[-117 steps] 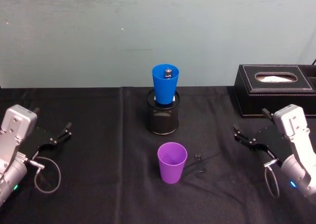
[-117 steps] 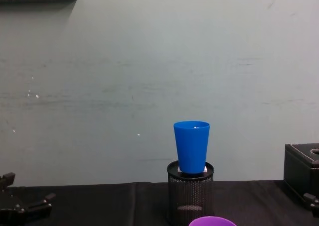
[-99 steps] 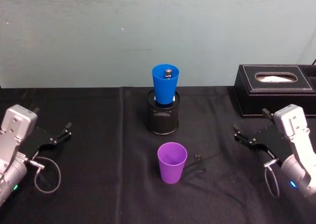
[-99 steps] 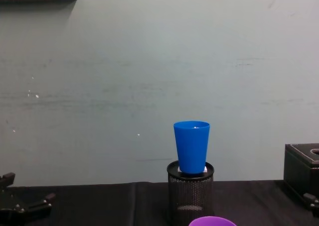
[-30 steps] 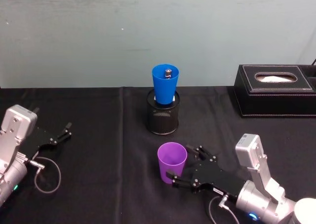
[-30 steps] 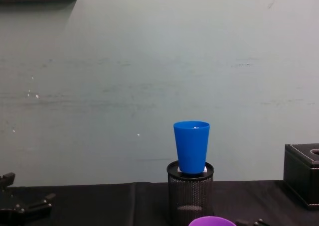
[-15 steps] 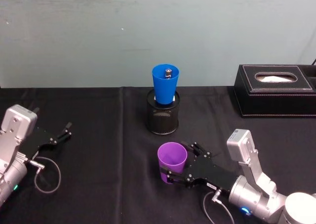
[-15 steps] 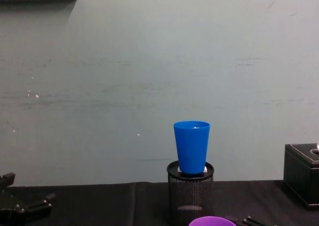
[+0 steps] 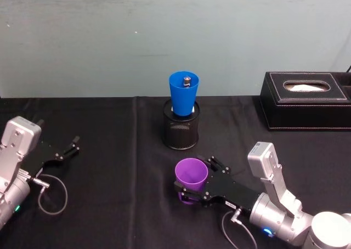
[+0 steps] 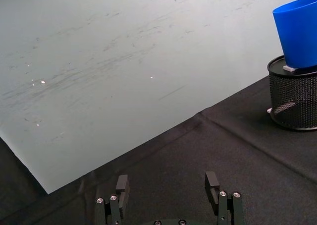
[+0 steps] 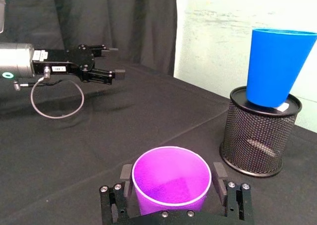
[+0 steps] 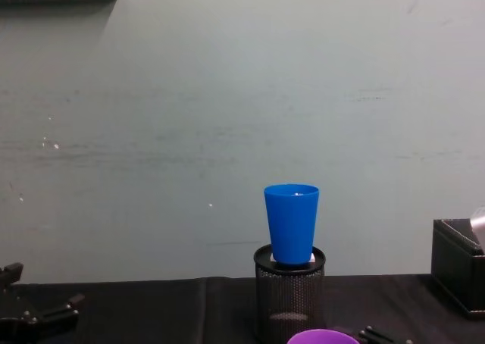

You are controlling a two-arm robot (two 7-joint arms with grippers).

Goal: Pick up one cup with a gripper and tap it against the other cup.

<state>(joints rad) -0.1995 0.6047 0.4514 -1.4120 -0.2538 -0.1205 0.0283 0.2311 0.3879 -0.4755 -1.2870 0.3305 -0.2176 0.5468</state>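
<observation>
Two plastic tumblers stand well apart on a black-draped table (image 9: 109, 177). We see the purple cup (image 9: 191, 173) upright on the cloth, close to the robot and near the middle.

The right gripper (image 9: 194, 179) reaches in from the right, low over the table. Its long black jaws are spread wide, one on each side of the purple cup. In the right wrist view we see a fingertip (image 11: 126, 172) just beside the cup's rim on either side. We cannot tell whether either one touches the wall. The jaws are not clamped on the cup.

Farther back, the blue cup (image 9: 183, 98) sits upright on the closed top of an upturned black wire-mesh pen holder (image 9: 180, 134). All of the blue cup rises above the holder's top. We see a small grey object inside its mouth.

The left gripper (image 9: 73, 145) rests at the table's left side, its fingers parted and holding nothing. A black tissue box (image 9: 307, 103) sits at the far right.
</observation>
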